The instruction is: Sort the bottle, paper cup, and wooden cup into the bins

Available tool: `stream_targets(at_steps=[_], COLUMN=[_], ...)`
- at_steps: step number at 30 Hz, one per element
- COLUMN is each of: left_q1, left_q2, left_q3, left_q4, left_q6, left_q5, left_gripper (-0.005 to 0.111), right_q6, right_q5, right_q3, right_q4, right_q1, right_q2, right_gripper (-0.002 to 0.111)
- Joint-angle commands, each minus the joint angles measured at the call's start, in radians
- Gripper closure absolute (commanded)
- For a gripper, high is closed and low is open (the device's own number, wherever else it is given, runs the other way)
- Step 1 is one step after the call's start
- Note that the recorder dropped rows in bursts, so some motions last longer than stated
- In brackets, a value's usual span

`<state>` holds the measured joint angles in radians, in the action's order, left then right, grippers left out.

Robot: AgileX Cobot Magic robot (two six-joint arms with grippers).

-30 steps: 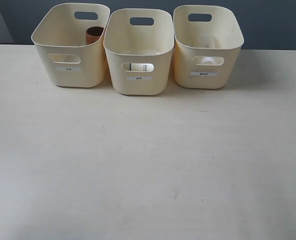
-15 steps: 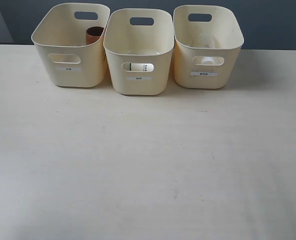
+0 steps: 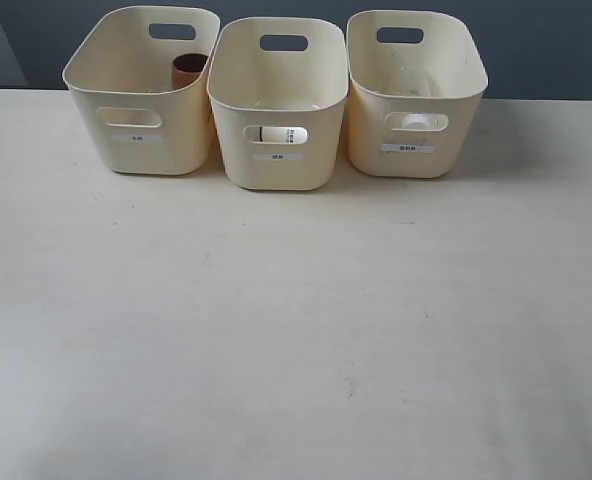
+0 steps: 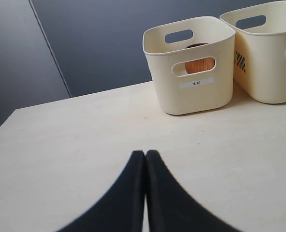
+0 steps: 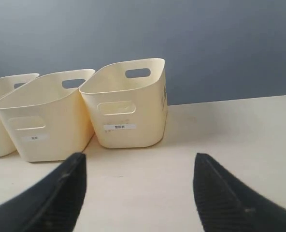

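Three cream bins stand in a row at the table's far edge. The wooden cup [image 3: 188, 68] sits inside the left bin [image 3: 136, 155] and shows through that bin's handle cut-out [image 4: 199, 65]. Through the middle bin's [image 3: 276, 170] cut-out I see the white paper cup [image 3: 281, 134] with its dark mark. In the right bin [image 3: 416, 160], only the bottle's white cap [image 3: 416, 121] shows through the cut-out. My left gripper [image 4: 145, 153] is shut and empty, low over the table, short of the left bin. My right gripper [image 5: 139, 157] is open and empty, facing the right bin [image 5: 126, 121].
A dark blue-grey wall rises behind the bins. The pale wooden table [image 3: 296, 330] stretches from the bins to the near edge. Neither arm shows in the exterior view.
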<state>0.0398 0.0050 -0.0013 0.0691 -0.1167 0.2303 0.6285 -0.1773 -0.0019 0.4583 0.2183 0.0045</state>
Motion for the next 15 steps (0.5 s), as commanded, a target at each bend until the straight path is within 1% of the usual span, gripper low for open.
stream_targets(at_steps=[1,4,5,6,15], left_q1=[0.003,0.003,0.003,0.003,0.003], left_q2=[-0.005,-0.005,-0.005,-0.005,-0.005], left_q3=[0.001,0.001,0.001,0.001,0.001], left_q4=[0.000,0.000,0.000,0.000,0.000], left_q6=[0.002,0.002,0.002,0.002,0.002], left_q5=[-0.006,-0.006,-0.006,-0.006,-0.006], left_gripper=[0.107,0.107,0.107,0.107,0.107], right_q6=[-0.330,-0.628,-0.699,-0.733,-0.742], right_q5=[0.000,0.014,0.015,0.015,-0.019], right_q3=[0.002,0.002,0.002,0.002,0.002], right_q4=[-0.291,-0.533,-0.591,-0.607,-0.540], right_q1=[0.004,0.004,0.004,0.004,0.004], right_q2=[-0.005,-0.005,-0.005,-0.005,-0.005], right_gripper=[0.047,0.047,0.047,0.047,0.047])
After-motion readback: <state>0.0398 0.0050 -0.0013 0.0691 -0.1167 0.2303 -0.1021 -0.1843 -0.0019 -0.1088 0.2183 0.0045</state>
